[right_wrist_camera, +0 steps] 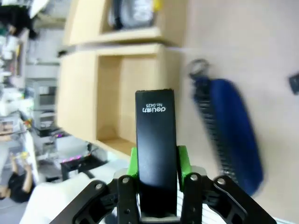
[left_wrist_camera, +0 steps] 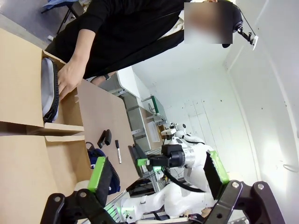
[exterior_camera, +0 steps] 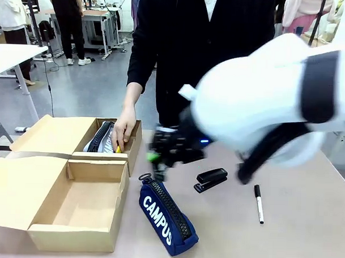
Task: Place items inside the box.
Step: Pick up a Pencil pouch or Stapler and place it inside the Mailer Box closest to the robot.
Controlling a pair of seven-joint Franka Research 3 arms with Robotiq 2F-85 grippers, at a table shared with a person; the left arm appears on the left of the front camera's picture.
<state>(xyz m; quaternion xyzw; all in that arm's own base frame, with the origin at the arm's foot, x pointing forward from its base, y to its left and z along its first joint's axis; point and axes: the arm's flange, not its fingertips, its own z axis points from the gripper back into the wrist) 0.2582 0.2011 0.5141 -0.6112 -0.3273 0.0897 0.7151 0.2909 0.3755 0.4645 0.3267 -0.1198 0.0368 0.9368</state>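
**Right gripper** is clenched on the small stationery set, a flat black piece printed "deli No.0425". It is gripped at its lower end and stands up between the green pads. **Left gripper** is released, with its pads well apart and nothing between them.

**Task box.** The box lies open at the near-left corner of the table, its interior bare and its lid flap folded out to the left. The right gripper hangs just beside the box's far-right corner, above the ring end of the navy CAMPUS case, which lies a little apart from the box's right wall.

**Hazards (judged).**
- The set is gripped at 1 end only, so it may pivot in a fast swing.
- Let go early, it would strike the box wall or land on the case.
- A person's hand rests in the second box, just behind, near the arm's path.

**Surface and room.** The table is a matte pale tan top. The black stapler lies mid-table and the marker toward the right edge. Beyond are a grey floor, white tables and standing people.
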